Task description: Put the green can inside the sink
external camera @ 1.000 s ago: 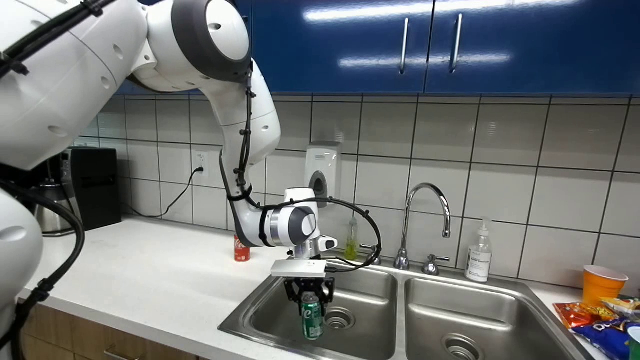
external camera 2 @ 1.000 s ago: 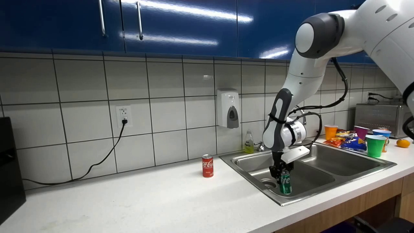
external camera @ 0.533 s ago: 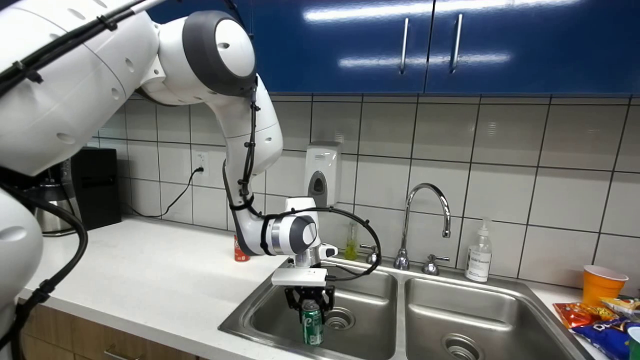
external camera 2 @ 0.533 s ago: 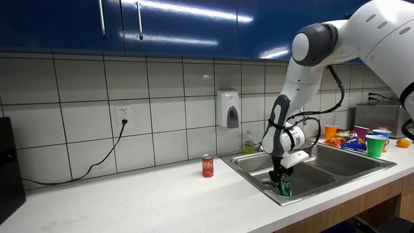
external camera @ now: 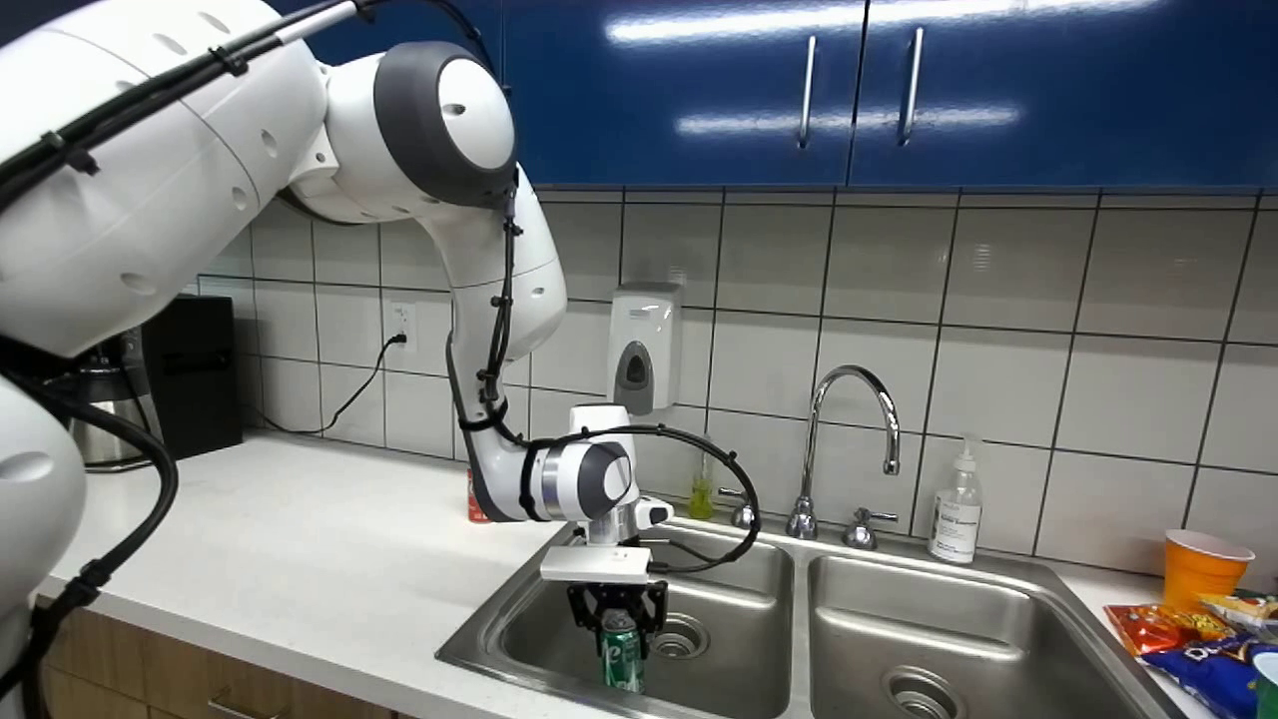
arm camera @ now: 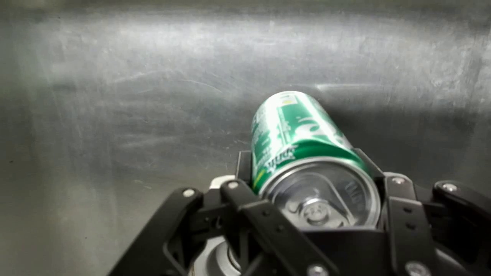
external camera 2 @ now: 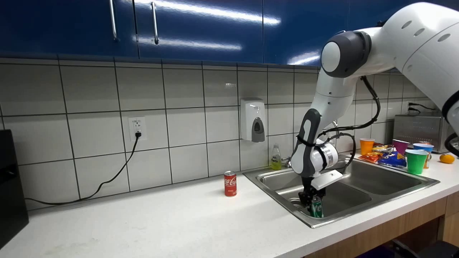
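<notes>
Two deep basins of stainless steel, with rounded corners and a dull shine, make up the sink (external camera: pixel 802 644). The green can (arm camera: pixel 303 126), a slim metal cylinder with white lettering, is down inside the basin (external camera: pixel 744 649) that lies nearer to the red can (external camera 2: pixel 230 184); whether the base of the green can touches the steel floor cannot be told. The black gripper (external camera: pixel 623 635), with its jointed links, pinches the green can near the silvery round top, one finger on each side. In the wrist view, the top shows a pull tab and a raised rim, and the steel around carries fine scratches and soft, blurred reflections. A round drain (external camera: pixel 679 636) with metal rings is near the green can.

Behind the basins rises a faucet (external camera: pixel 810 449) of polished chrome, curved like a goose neck. Near it stands a clear pump bottle (external camera: pixel 956 514) with a white label. The worktop (external camera 2: pixel 143 222) is white and flat, and the red can stands upright on it. Beyond the sink, in an exterior view, are a green cup (external camera 2: pixel 416 163) with white rim, an orange cup (external camera 2: pixel 366 147) and shiny, crinkled snack bags (external camera 2: pixel 393 159). Glossy pale tiles (external camera 2: pixel 186 125) with thin dark joints stand behind, and above them hang smooth blue cabinets (external camera: pixel 998 70) that reflect streaks of light
</notes>
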